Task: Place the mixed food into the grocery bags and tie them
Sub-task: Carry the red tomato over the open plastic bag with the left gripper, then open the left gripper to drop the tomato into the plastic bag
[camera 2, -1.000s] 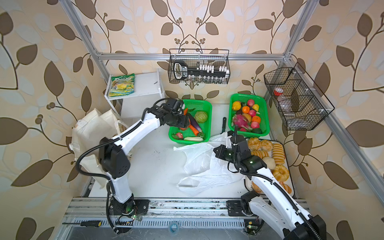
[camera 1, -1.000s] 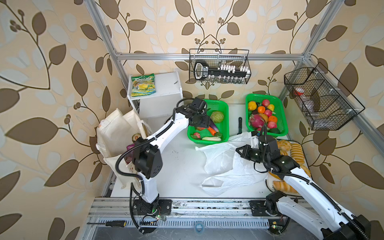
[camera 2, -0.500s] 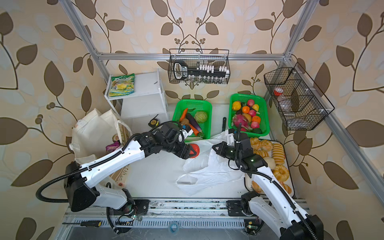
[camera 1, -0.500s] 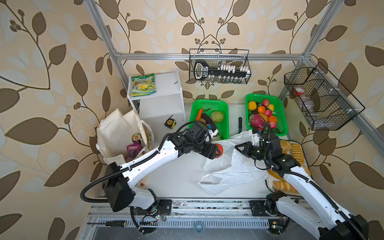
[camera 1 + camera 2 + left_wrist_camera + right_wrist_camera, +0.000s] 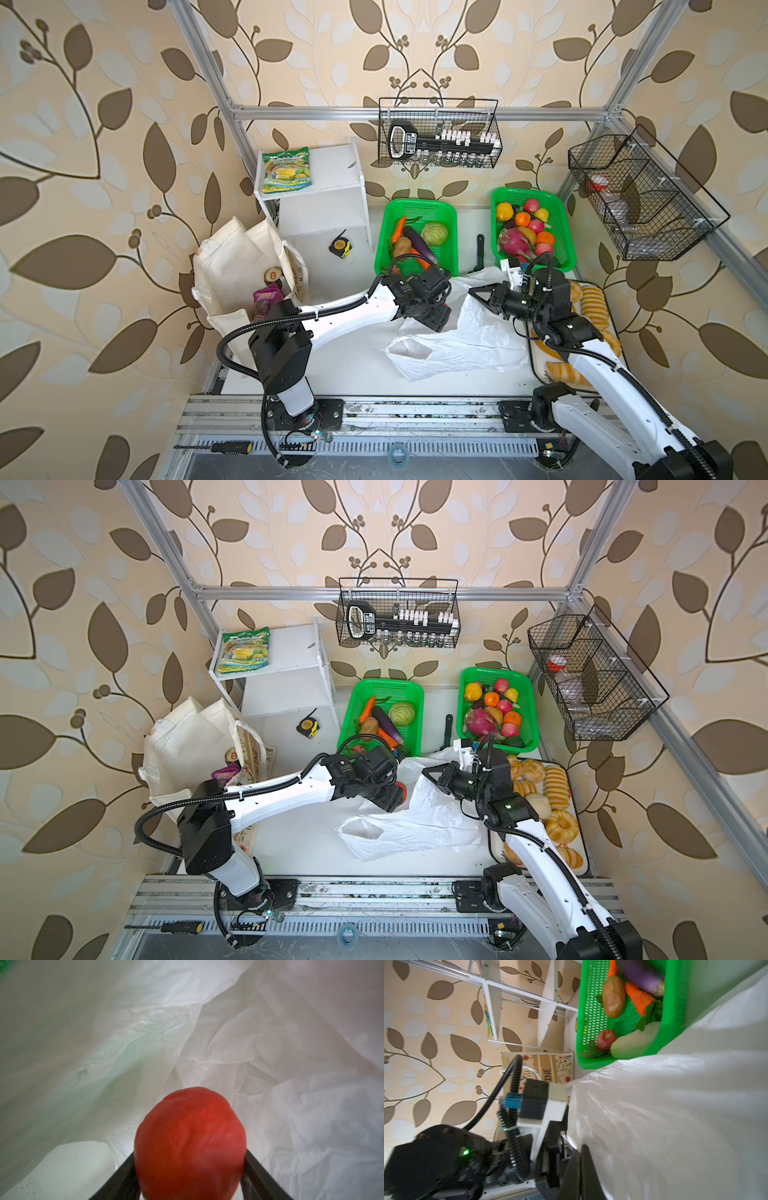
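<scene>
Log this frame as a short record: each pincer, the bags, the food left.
left pincer: shut on red tomato, at the mouth of the white plastic bag
right pincer: shut on the bag's rim, holding it up
canvas tote: holds purple pouch and drink can
green basket: cabbage and potato not yet bagged

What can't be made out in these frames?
- White plastic bag interior: both top views, its own folds cover it.
- Canvas tote contents below the purple pouch: top views, left arm's elbow blocks them.
- Left gripper tips: right wrist view, bag plastic hides them.
- Red tomato, whole shape: left wrist view, frame edge and left gripper cut it off.
</scene>
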Controlling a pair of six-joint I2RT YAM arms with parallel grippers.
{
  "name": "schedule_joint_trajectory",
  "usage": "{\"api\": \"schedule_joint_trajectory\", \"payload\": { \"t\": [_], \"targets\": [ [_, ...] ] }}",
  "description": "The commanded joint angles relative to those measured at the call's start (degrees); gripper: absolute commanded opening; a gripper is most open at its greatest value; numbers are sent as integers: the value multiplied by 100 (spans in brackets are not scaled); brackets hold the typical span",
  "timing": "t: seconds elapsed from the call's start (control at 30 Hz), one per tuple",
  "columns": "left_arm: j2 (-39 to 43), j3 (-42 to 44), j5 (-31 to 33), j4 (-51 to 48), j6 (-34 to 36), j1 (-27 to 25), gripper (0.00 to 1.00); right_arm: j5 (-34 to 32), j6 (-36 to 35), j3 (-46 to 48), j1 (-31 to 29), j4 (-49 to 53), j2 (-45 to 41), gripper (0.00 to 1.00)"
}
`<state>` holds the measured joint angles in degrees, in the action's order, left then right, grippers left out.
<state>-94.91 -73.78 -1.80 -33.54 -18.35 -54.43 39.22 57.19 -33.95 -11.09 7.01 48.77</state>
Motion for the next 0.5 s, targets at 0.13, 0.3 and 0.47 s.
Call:
{"api": "schedule_joint_trajectory", "payload": {
  "t": [0.13,0.3,0.47],
  "targets": [
    [246,-106,-998,987,-19,-23,78,875,753,434,418,-866,-139,0],
    [364,43,-1498,1315,45,-12,81,1047,1133,721,662,-1358,-221,0],
    [150,-158,-1656,1115,17,-15,80,1078,1204,838,729,-1523,-276,0]
  ]
}}
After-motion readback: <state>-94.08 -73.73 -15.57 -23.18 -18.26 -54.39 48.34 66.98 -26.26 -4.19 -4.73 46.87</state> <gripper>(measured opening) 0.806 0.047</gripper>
